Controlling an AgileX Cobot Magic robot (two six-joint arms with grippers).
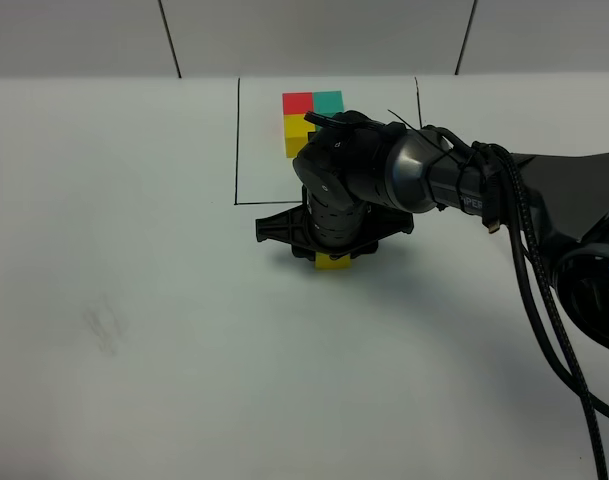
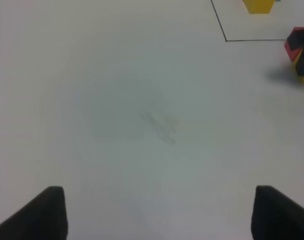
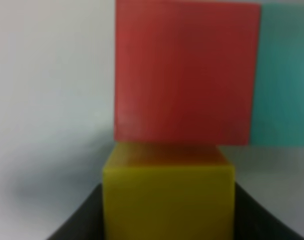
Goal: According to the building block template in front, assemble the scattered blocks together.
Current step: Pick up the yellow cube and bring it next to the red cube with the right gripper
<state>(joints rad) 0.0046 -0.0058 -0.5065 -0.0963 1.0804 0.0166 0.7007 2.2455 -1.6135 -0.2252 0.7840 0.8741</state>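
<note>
The template sits inside a thin black drawn frame (image 1: 237, 140): a red cube (image 1: 297, 101), a teal cube (image 1: 328, 101) and a yellow cube (image 1: 296, 131) in an L. My right gripper (image 1: 330, 252) reaches across just in front of the frame and is shut on the loose yellow cube (image 1: 333, 262), which rests on the table. In the right wrist view the yellow cube (image 3: 167, 192) sits between my fingers (image 3: 77, 222) and touches the loose red cube (image 3: 184, 75). The loose teal cube (image 3: 284, 75) sits against the red one. My left gripper (image 2: 156, 215) is open and empty.
The white table (image 1: 134, 250) has a faint grey smudge (image 1: 104, 325) at the left. My right arm and its black cables (image 1: 544, 290) cross the right side. The left wrist view shows the frame's corner (image 2: 225, 40) and the template's yellow cube (image 2: 259, 5).
</note>
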